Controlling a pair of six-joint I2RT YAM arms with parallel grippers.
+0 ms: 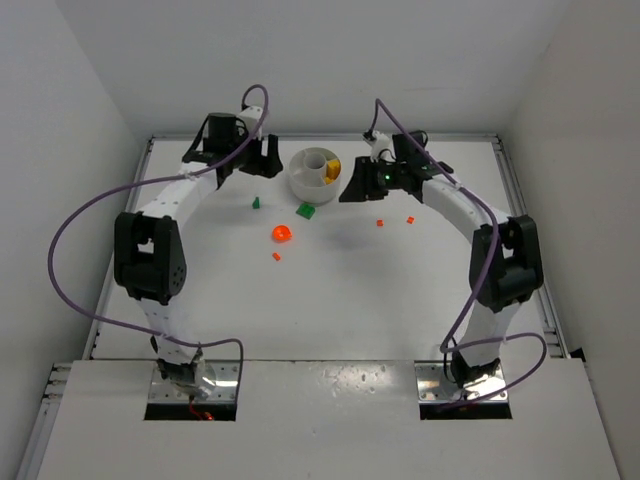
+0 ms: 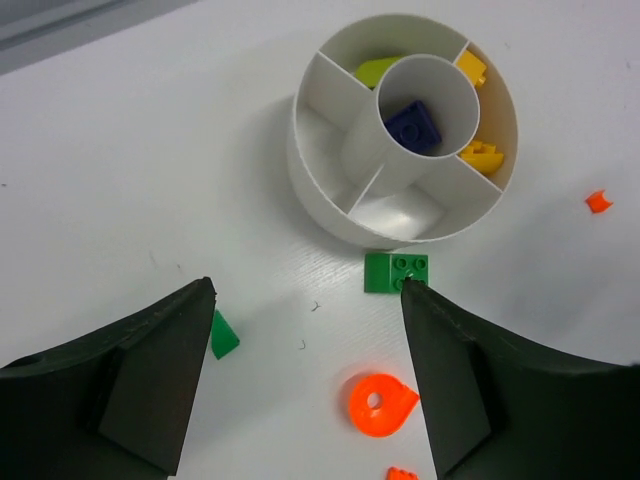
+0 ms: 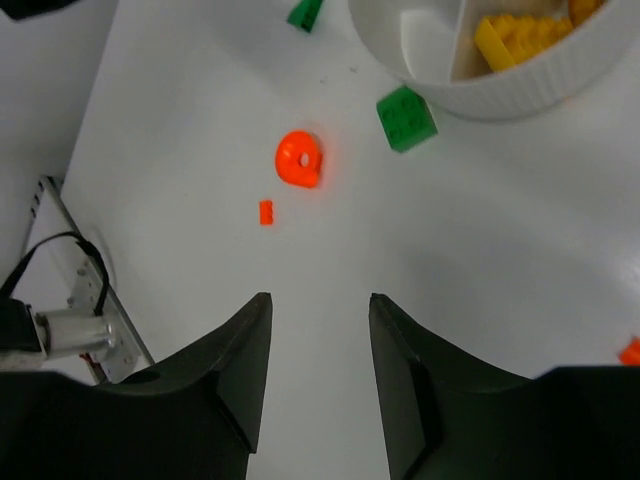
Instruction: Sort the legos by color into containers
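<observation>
Top external view: the left claw (image 1: pixel 240 158) hangs over the table's (image 1: pixel 330 300) far left part. The dish (image 1: pixel 300 178) is just to its right, and the loose legos lie nearer the arm bases than either.

In the left wrist view the left claw (image 2: pixel 307 290) is spread wide and empty. Both green pieces lie at its fingertips rather than between them. The small green wedge (image 2: pixel 223 334) sits against the tip of the left finger. The green square brick (image 2: pixel 397 271) sits by the tip of the right finger and just beside the dish wall (image 2: pixel 312 185). The brick is square with no long axis, and its sides run nearly true to the line on which the fingers close. I judge that a grasp needs a sideways shift to centre it, not a twist.

The orange round piece (image 2: pixel 380 404) lies nearer the wrist, between the fingers. In the dish, yellow fills the right wedge, lime shows in the far one, a dark blue brick sits in the centre well, and two wedges are bare.

Right of the dish, the right claw (image 1: pixel 365 185) hovers; in its wrist view the right claw (image 3: pixel 318 300) is parted and empty. It points toward the orange round piece (image 3: pixel 300 158), with the green brick (image 3: pixel 406 118) further off. Two orange bits (image 1: pixel 379 222) (image 1: pixel 410 218) lie beside it.

The left arm looks nearer the greens and the right arm nearer the orange.
</observation>
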